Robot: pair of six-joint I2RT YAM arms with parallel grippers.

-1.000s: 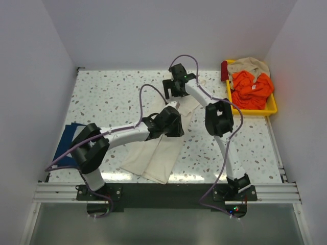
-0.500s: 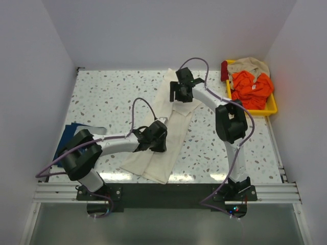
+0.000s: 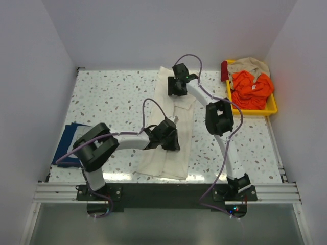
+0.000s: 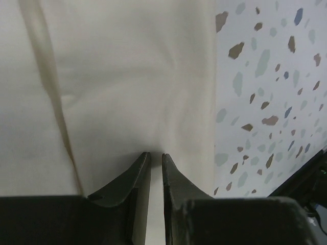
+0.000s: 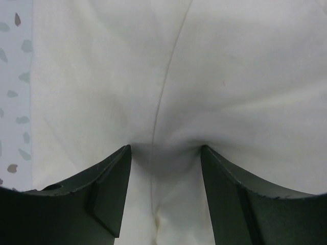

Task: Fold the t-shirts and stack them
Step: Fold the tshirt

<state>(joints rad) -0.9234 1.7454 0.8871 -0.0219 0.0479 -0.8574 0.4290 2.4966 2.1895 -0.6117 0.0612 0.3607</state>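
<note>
The speckled table (image 3: 102,97) carries the cream t-shirt (image 3: 176,153), a long folded strip running from far edge to near edge. The yellow tray (image 3: 271,108) sits in the far right corner, and the navy t-shirt (image 3: 66,140) lies at the left edge. The right gripper (image 5: 166,148), jaws fairly wide, presses on the strip's far end. The left gripper (image 4: 156,155), jaws narrow, pinches cloth mid-strip.

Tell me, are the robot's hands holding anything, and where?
The left hand pinches a small fold of the cream t-shirt beside its long edge. The right hand, open, presses on the shirt's far end with cloth bunching between, not clamped.
</note>
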